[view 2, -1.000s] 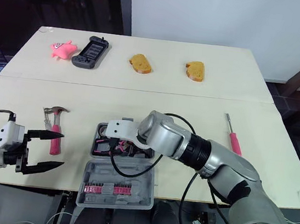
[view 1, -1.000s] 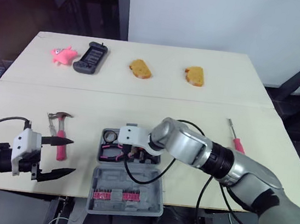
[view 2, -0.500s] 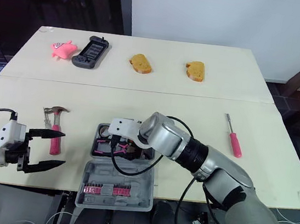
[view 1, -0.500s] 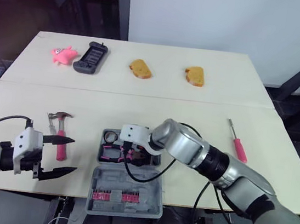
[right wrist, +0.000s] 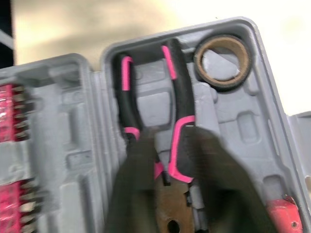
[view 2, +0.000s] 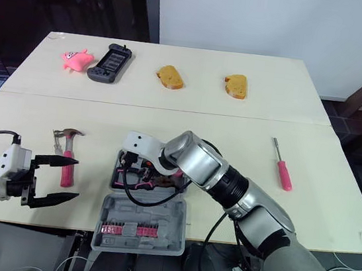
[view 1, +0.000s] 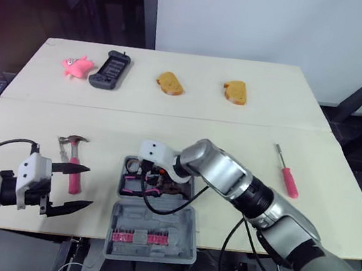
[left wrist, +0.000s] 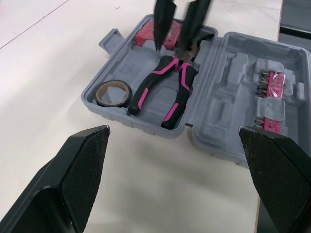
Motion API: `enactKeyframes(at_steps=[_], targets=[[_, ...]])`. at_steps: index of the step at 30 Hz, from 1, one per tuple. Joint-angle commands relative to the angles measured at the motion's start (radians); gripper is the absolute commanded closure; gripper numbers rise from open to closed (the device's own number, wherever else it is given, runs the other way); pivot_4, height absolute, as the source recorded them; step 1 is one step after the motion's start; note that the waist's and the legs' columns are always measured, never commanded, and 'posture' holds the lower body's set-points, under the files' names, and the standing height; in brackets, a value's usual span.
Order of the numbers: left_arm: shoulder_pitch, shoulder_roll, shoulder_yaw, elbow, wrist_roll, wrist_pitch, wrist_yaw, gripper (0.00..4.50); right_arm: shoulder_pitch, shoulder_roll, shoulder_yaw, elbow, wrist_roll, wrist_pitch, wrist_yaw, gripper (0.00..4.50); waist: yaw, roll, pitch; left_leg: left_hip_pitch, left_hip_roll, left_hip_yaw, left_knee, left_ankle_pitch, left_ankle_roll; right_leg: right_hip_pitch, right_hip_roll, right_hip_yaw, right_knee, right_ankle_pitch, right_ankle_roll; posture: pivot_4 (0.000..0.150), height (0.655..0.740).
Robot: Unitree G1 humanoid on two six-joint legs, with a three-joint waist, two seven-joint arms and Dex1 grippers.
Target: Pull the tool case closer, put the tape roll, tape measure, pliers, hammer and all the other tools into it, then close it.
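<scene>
In the head views the open tool case [view 1: 156, 222] lay near the table's front edge, we judged so both arms could reach it. The right gripper [view 1: 156, 179] hung over its tray, and the left gripper [view 1: 89, 188] waited beside it, its 2 fingers spread wide and holding nothing. The hammer [view 1: 73, 158] lay close by 1 left fingertip, head pointing away from the robot, long axis running front to back. The screwdriver [view 1: 286, 175] lay well apart from both grippers. In the left wrist view, beyond that gripper's fingertips, the pliers [left wrist: 163, 92] sat in their moulded recess with the tape roll [left wrist: 112, 93] just beside the handles. The right fingers came down on either side of the pliers' head, probably to seat it. In the right wrist view those 2 fingers stood partly open astride the head, gripping nothing that we could see. The pliers' handles pointed straight away from the fingertips, long axis parallel to the hinge. A red item [right wrist: 284, 218] sat beside 1 finger.
</scene>
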Motion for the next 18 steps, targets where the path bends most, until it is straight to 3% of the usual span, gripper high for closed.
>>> enactKeyframes(at_steps=[1, 18], targets=[[-0.008, 0.005, 0.009, -0.007, -0.003, -0.003, 0.005, 0.0, 0.003, 0.019, -0.016, 0.018, -0.02, -0.037, -0.011, 4.46, 0.0, 0.0, 0.0, 0.0, 0.0, 0.0, 0.0, 0.0, 0.0, 0.0, 0.0, 0.0, 0.0, 0.0, 0.0, 0.15, 0.74], [-0.008, 0.005, 0.007, -0.013, -0.004, -0.001, 0.014, 0.0, 0.07, 0.041, 0.042, 0.177, -0.123, -0.101, -0.011, 4.46, -0.001, 0.0, 0.0, 0.002, 0.0, 0.0, 0.0, 0.0, 0.0, 0.002, 0.0, 0.0, 0.0, 0.0, 0.0, 0.15, 0.74]])
